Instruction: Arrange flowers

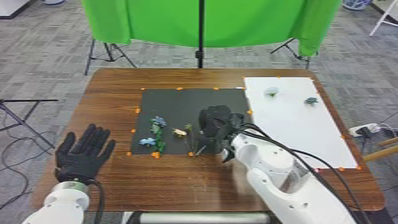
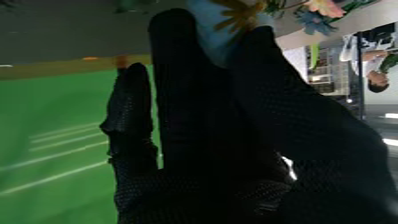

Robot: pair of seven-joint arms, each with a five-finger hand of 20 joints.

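In the head view my right hand point(image 1: 216, 121) is over the right part of the dark mat point(image 1: 182, 102). A blue flower point(image 1: 158, 121) and a lighter blue one point(image 1: 147, 142) lie at the mat's left; a cream flower point(image 1: 179, 132) is between them and my right hand. On the white sheet point(image 1: 306, 132) are a pale blue flower point(image 1: 272, 92) and a dark teal one point(image 1: 311, 101). My right hand point(image 2: 209, 115) pinches a pale blue flower point(image 2: 206, 20) with a brownish-yellow centre. Beyond it show a pink flower point(image 2: 325, 7) and a blue one point(image 2: 315, 22). My left hand point(image 1: 82, 156) is open, left of the mat.
Orange markers edge the mat and sheet on the brown table point(image 1: 200, 185). Behind the table a green cloth point(image 1: 213, 25) hangs on a stand point(image 1: 201, 55). Dark cables run along my right arm.
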